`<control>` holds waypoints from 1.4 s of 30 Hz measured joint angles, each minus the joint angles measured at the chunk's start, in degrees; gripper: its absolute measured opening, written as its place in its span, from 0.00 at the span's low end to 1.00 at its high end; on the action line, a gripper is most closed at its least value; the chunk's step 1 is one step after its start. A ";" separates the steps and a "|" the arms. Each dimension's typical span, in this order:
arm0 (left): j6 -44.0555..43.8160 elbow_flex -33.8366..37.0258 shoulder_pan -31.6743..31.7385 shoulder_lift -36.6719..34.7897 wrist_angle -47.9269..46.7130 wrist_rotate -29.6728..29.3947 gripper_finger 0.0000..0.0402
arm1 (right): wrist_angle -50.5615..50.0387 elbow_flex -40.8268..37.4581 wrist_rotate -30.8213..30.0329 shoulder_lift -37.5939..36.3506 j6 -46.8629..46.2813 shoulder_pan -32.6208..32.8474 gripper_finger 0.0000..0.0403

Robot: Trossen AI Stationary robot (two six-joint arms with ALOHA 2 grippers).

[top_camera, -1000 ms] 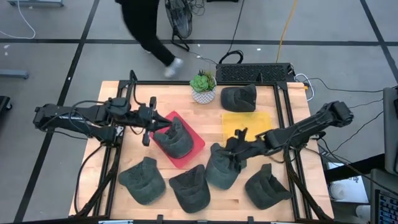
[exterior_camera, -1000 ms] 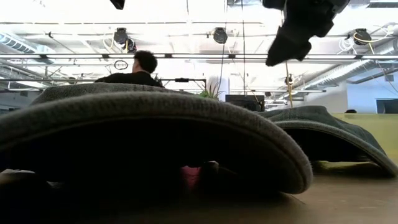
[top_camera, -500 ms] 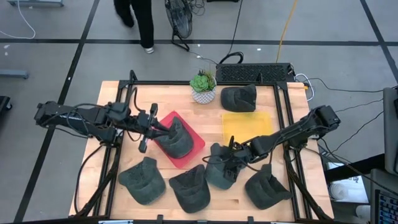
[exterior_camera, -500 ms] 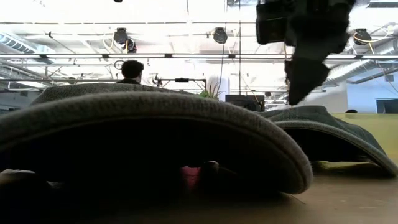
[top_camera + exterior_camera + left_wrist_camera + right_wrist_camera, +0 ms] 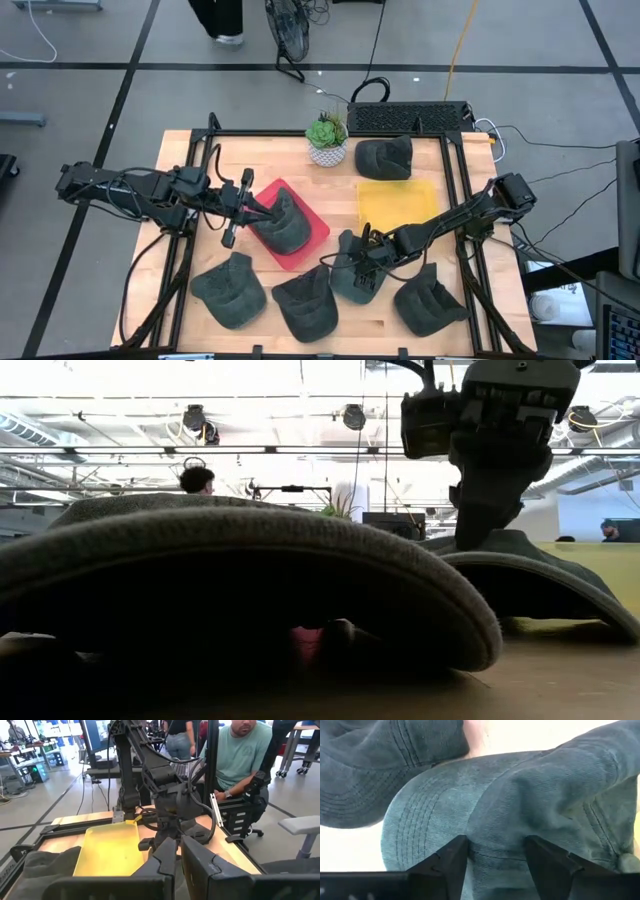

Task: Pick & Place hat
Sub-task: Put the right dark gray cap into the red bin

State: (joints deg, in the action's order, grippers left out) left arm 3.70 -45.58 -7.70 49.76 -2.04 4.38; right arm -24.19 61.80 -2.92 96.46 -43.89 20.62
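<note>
Right gripper [image 5: 362,268] fingers apart, straddling a hat [image 5: 352,272] near the table's front. Left gripper [image 5: 262,211] clamped on the hat on red mat [image 5: 280,221].

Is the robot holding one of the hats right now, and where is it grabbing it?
The left gripper is shut at the hat on the red mat, at its edge. The right gripper is open over another hat, holding nothing.
</note>
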 joint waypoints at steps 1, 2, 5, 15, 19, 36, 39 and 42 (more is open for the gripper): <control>-0.37 0.00 0.00 0.00 -0.05 0.00 0.08 | -0.02 0.00 0.02 -0.10 0.18 0.00 0.43; -0.78 0.00 0.00 0.00 -0.29 0.00 0.08 | -0.06 0.00 0.09 -0.35 0.44 0.00 0.41; -0.82 -0.01 0.00 0.00 -1.82 0.00 0.08 | -0.06 0.00 0.13 -0.57 0.00 0.00 0.36; -0.70 0.00 0.00 0.00 -2.38 -1.02 0.08 | -0.68 -0.02 0.24 -0.53 -0.07 0.00 0.20; -0.56 0.00 0.00 0.00 -2.34 -2.82 0.08 | -0.74 -0.02 0.24 -0.52 -0.24 0.00 0.12; 3.44 0.00 0.00 0.00 -2.17 -3.70 0.08 | -1.17 -0.10 9.01 -4.82 0.55 0.52 0.01; 3.14 0.00 0.01 0.00 -2.13 -4.75 0.08 | -0.47 -0.13 8.57 -7.71 1.19 1.12 0.02; 2.70 0.00 0.00 0.00 -2.09 -4.85 0.08 | 0.01 -0.13 6.90 -10.54 1.56 2.05 0.01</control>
State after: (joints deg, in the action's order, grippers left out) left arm 6.40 -45.58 -7.70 49.76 -4.14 -0.47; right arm -24.17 61.67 3.98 85.93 -42.33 22.67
